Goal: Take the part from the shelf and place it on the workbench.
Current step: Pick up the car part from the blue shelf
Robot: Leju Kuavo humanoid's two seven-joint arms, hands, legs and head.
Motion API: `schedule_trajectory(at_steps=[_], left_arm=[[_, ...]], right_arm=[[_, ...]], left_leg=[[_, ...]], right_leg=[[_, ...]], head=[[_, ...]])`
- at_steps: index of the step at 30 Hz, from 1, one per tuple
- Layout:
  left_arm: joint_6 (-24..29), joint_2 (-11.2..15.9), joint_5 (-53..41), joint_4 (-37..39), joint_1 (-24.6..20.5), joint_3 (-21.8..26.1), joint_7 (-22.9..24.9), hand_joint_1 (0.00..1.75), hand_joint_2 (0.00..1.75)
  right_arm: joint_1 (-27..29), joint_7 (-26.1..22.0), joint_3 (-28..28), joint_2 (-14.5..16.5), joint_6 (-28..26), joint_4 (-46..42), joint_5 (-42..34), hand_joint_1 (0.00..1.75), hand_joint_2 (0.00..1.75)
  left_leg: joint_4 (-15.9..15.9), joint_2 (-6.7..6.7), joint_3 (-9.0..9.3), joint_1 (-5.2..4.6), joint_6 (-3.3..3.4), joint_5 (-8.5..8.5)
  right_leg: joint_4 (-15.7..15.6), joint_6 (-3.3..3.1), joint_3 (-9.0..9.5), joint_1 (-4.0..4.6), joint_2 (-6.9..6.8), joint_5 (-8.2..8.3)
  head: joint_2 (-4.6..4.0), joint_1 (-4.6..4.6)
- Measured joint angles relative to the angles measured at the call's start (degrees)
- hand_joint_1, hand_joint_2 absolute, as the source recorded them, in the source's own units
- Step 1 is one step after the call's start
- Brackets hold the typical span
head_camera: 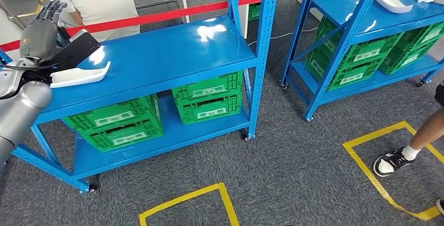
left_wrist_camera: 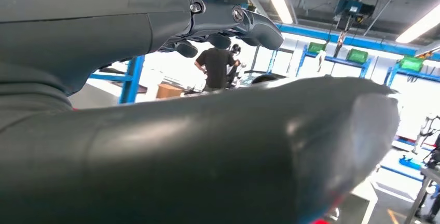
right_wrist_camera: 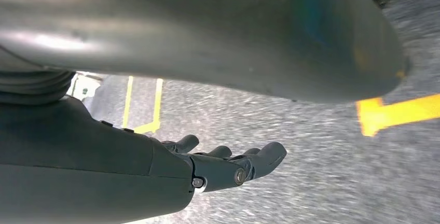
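A white curved part (head_camera: pixel 79 75) lies on the top board of the near blue shelf (head_camera: pixel 167 58), at its left end. My left hand (head_camera: pixel 44 30) is raised just above and behind the part, fingers pointing up and apart; I cannot tell whether it touches the part. In the left wrist view the thick thumb (left_wrist_camera: pixel 218 151) and darker fingers (left_wrist_camera: pixel 228 24) stand apart with nothing between them. My right hand (right_wrist_camera: pixel 223 164) hangs over the grey floor with its fingers stretched out and nothing in it. A second white part (head_camera: pixel 393 1) lies on the right-hand shelf (head_camera: pixel 366 17).
Green crates (head_camera: pixel 208 96) fill the lower boards of both shelves. A red tape (head_camera: pixel 183 11) runs behind them. A person in a white shirt (head_camera: pixel 97 1) sits behind the near shelf. Another person's leg and shoe (head_camera: pixel 393 161) stand by yellow floor lines (head_camera: pixel 366 168) at the right.
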Motion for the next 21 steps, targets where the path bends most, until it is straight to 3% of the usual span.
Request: schedule_trajectory(at_steps=[1,2,3,4,5,7,8,9,11,12,13,14,16,17,18,21], left_arm=[[-0.1,0.3,0.0,0.2,0.3,0.2,0.1,0.0,0.0],[-0.1,0.6,-0.1,0.2,0.5,0.4,0.2,0.0,0.0],[-0.1,0.9,-0.1,0.2,0.6,0.6,0.2,0.0,0.0],[-0.2,1.1,-0.1,0.1,0.6,0.9,0.3,0.0,0.0],[-0.1,1.3,-0.1,-0.1,0.5,1.2,0.3,0.0,0.0],[-0.1,1.5,-0.1,-0.1,0.3,1.8,0.2,0.0,0.0],[-0.1,1.6,-0.1,-0.1,0.4,1.9,0.2,0.0,0.0],[-0.3,1.6,-0.2,-0.1,0.7,2.0,0.3,0.0,0.0],[-0.6,1.8,-0.3,0.0,1.1,2.1,0.4,0.0,0.0],[-0.9,2.0,-0.4,0.0,1.4,2.2,0.4,0.0,0.0],[-1.1,2.3,-0.4,0.1,1.6,2.4,0.5,0.0,0.0],[-1.7,2.6,-0.2,0.2,1.9,2.7,0.5,0.0,0.0],[-4.1,3.2,1.4,0.6,2.8,3.8,0.8,0.0,0.0],[-6.4,3.5,3.0,0.7,3.2,4.7,0.9,0.0,0.0],[-9.4,3.8,5.1,0.8,3.5,5.9,0.9,0.0,0.44],[-19.5,4.9,12.0,0.4,4.1,11.2,0.1,0.0,1.75]], right_arm=[[0.0,0.0,0.0,0.0,0.0,0.0,0.0,0.0,0.0],[-0.1,0.0,0.0,0.0,0.0,0.1,0.0,0.0,0.0],[-0.2,0.0,0.0,0.0,0.0,0.1,0.1,0.0,0.0],[-0.3,0.0,0.0,-0.1,0.0,0.0,0.1,0.0,0.0],[-0.3,0.0,0.0,-0.1,0.0,0.0,0.2,0.0,0.0],[-0.5,0.0,0.0,-0.2,0.0,0.0,0.3,0.0,0.0],[-0.5,0.0,0.0,-0.2,0.0,0.0,0.3,0.0,0.0],[-0.5,0.0,0.0,-0.2,0.1,0.0,0.3,0.0,0.0],[-0.3,0.0,0.0,-0.2,0.1,0.0,0.4,0.0,0.0],[-0.2,0.1,0.0,-0.2,0.1,0.0,0.5,0.0,0.0],[-0.1,0.0,0.0,-0.2,0.1,0.0,0.6,0.0,0.0],[0.1,0.0,-0.1,-0.2,0.1,0.0,0.7,0.0,0.0],[0.3,0.0,-0.1,-0.2,0.1,0.0,0.9,0.0,0.0],[0.4,0.0,-0.2,-0.3,0.1,0.1,0.9,0.0,0.0],[0.3,0.0,-0.3,-0.3,0.1,0.1,1.0,0.0,0.44],[-0.2,0.1,-0.5,-0.4,0.3,0.1,1.0,0.0,1.75]], left_leg=[[-2.7,0.19,0.21,-0.17,0.28,5.21],[-4.5,0.28,0.53,-0.29,0.58,8.73],[-5.2,0.26,1.04,-0.35,0.9,9.88],[-5.1,0.15,1.98,-0.3,1.27,9.29],[-5.3,-0.01,2.9,-0.15,1.69,8.56],[-5.6,-0.24,5.07,0.01,2.42,7.04],[-5.6,-0.34,6.16,0.01,2.68,6.06],[-5.7,-0.49,7.25,-0.01,2.82,5.06],[-5.7,-0.89,9.79,-0.03,2.84,2.87],[-5.7,-1.04,11.19,-0.05,2.77,1.75],[-5.7,-1.09,12.63,-0.08,2.65,0.62],[-5.8,-1.01,13.85,-0.1,2.52,-0.5],[-5.9,-1.02,16.1,-0.32,2.13,-2.43],[-6.0,-1.1,16.91,-0.37,1.85,-3.18],[-5.7,-1.28,17.58,-0.42,1.45,-3.36],[-3.4,-1.1,17.38,-0.25,0.41,-3.27]], right_leg=[[-0.2,0.32,1.06,0.09,0.09,-1.15],[-0.4,0.65,2.28,0.17,0.15,-2.02],[-0.4,0.99,3.23,0.3,0.17,-2.24],[0.5,1.31,3.43,0.36,0.17,-1.74],[3.1,1.54,2.44,0.35,0.04,-0.2],[10.7,1.95,-2.61,0.29,-0.21,2.33],[14.0,2.17,-5.61,0.26,-0.32,1.9],[15.9,2.33,-8.17,0.24,-0.37,-0.18],[15.9,2.45,-12.06,0.26,-0.4,-6.25],[14.4,2.32,-13.27,0.3,-0.41,-8.15],[12.1,2.06,-14.05,0.38,-0.41,-8.05],[8.8,1.65,-14.42,0.54,-0.41,-4.69],[2.6,0.87,-14.29,0.96,-0.28,6.47],[0.8,0.6,-13.88,1.12,-0.21,10.67],[0.1,0.39,-13.47,1.23,-0.13,12.28],[-0.3,-0.76,-11.99,1.04,-0.2,11.36]], head=[[0.0,-0.03],[0.0,-0.09],[-0.01,-0.13],[-0.01,-0.11],[-0.01,-0.1],[0.0,-0.01],[0.0,0.02],[0.0,0.05],[0.0,0.09],[0.0,0.13],[0.0,0.15],[0.0,0.17],[0.0,0.11],[0.0,0.0],[0.0,-0.09],[0.0,-0.13]])
